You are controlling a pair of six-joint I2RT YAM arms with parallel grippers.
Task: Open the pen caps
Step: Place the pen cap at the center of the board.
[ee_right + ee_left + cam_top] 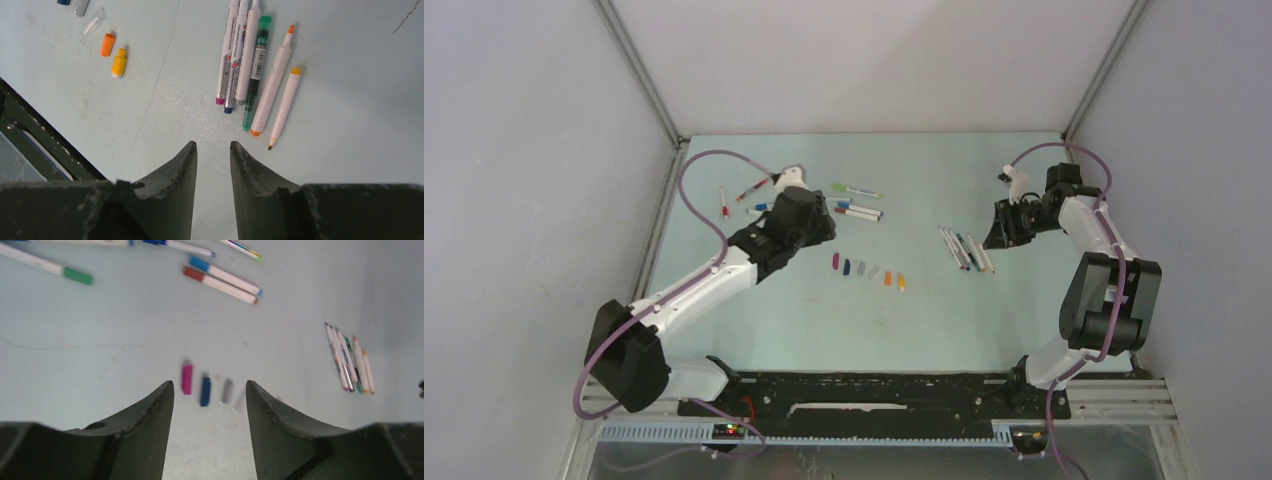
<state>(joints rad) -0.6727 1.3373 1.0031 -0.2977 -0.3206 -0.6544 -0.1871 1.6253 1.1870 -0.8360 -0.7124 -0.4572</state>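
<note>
A: State of the left gripper (209,384)?
B: About half open, nothing between the fingers. Row of small coloured plastic pen caps (205,390) lying loose just beyond it, mid-frame on the pale green tabletop (754,320).
A: And the right gripper (212,144)?
B: Parted by a narrow gap, empty, over bare tabletop below six uncapped slim, mostly white-barrelled pens (250,65) laid side by side.
A: Other pens?
B: Scattered upper centre of the top view, caps on.

The pen caps (205,390) look blurred, perhaps six; the uppermost pens (45,266) are cropped.
</note>
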